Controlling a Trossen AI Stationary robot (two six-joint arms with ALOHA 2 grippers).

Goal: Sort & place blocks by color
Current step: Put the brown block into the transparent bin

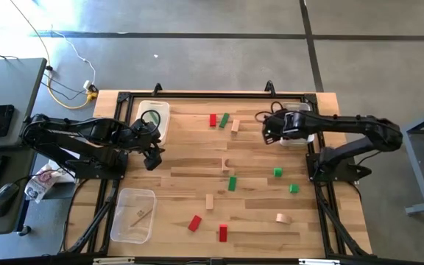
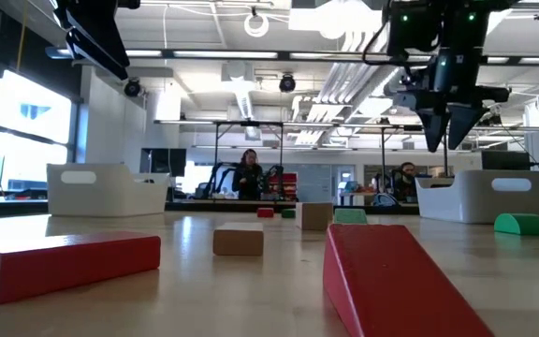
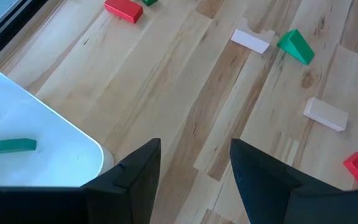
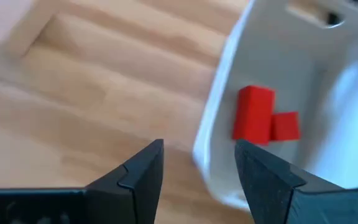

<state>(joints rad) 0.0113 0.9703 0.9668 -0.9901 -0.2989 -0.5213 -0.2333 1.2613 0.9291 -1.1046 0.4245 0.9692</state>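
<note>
Lying scattered, red, green, plain wooden blocks (image 1: pixel 232 182), left tool (image 1: pixel 152 152) and right tool (image 1: pixel 269 131) agape, empty.

Blocks spread over the wooden desk (image 1: pixel 182 158), three plastic bins at its sides

The red, green and plain wooden blocks (image 1: pixel 232 182) lie scattered across the desk's middle. One white bin (image 1: pixel 154 118) sits at the far left with a green bar (image 3: pixel 6 146) inside, a second bin (image 1: pixel 132 215) at the near left, and a third bin (image 4: pixel 303 93) at the far right holding two red blocks (image 4: pixel 263 115).
</note>
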